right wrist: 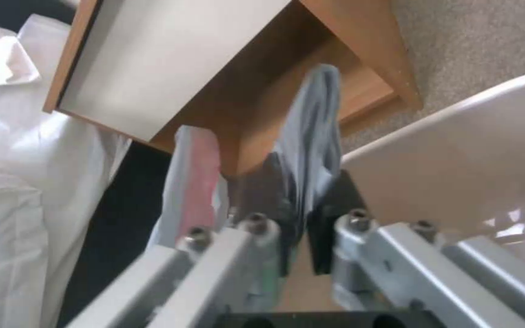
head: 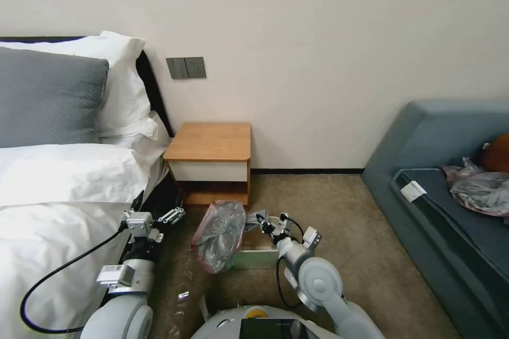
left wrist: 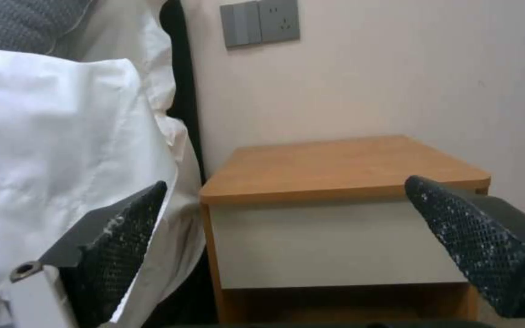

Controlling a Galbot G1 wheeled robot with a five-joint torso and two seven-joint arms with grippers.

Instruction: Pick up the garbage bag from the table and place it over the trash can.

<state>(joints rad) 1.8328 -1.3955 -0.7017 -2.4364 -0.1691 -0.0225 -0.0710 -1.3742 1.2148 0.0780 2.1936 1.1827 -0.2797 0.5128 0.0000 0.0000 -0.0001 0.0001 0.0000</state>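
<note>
The garbage bag (head: 220,235), grey crinkly plastic with a pink rim, hangs bunched over the left side of the trash can (head: 255,258) on the carpet in front of the table (head: 209,143). My right gripper (head: 263,224) is above the can's opening, shut on a fold of the bag. In the right wrist view, the black pads (right wrist: 323,214) pinch the grey bag (right wrist: 311,136) beside the can's pale rim (right wrist: 457,155). My left gripper (head: 172,215) hovers open by the bed's edge, left of the bag. Its fingers (left wrist: 123,237) stand wide apart and point at the table (left wrist: 335,173).
A bed (head: 58,196) with white linen and a grey pillow runs along the left. A blue sofa (head: 450,196) at the right carries crumpled bags. Bits of clear plastic (head: 183,294) lie on the carpet near my base. Open carpet lies right of the can.
</note>
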